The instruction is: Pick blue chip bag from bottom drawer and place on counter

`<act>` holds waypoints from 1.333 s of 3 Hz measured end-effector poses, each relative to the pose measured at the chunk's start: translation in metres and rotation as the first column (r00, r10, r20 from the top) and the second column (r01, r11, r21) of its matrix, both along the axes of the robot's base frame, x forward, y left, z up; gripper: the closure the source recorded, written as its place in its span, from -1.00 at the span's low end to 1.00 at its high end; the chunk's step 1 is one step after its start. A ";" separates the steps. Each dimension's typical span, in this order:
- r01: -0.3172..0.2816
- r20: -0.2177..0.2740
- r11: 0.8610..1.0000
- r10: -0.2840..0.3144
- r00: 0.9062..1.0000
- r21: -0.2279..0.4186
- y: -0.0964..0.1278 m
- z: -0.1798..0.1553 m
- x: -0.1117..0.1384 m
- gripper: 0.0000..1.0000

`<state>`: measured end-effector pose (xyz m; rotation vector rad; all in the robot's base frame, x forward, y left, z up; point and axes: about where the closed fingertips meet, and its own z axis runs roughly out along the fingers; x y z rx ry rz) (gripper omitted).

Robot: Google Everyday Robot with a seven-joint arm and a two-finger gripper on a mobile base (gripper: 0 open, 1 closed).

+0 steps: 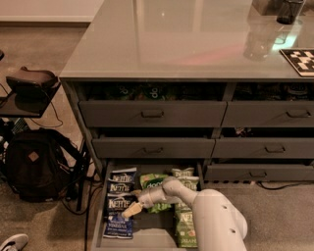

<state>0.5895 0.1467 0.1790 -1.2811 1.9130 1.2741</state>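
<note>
The bottom drawer (98, 230) is pulled open at the foot of the cabinet. Its left column holds several dark blue chip bags (120, 203) with white lettering. A green "dang" bag (153, 182) lies in the middle column and green Kettle bags (185, 226) in the right one. My white arm reaches down from the lower right into the drawer. My gripper (130, 211) has cream-coloured tips and hangs just right of the blue bags, over the middle of that column. It holds nothing that I can see. The glossy grey counter (171, 39) tops the cabinet.
Taller grey drawers with bar handles (152, 113) stand above the open drawer. A black backpack (34, 164) and a small stand with a dark object (29, 81) are to the left. A clear cup (259, 39), a dark container (289, 10) and a checkered tag (300, 61) sit on the counter's right.
</note>
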 end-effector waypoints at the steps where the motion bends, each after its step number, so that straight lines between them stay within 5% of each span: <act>1: 0.029 -0.002 1.000 -0.029 1.000 0.003 0.001 0.000 0.000 -0.18; 3: 0.126 0.008 0.991 -0.125 0.992 -0.049 -0.008 0.010 -0.012 0.76; 4: 0.162 0.017 0.985 -0.161 0.987 -0.067 -0.012 0.015 -0.014 1.00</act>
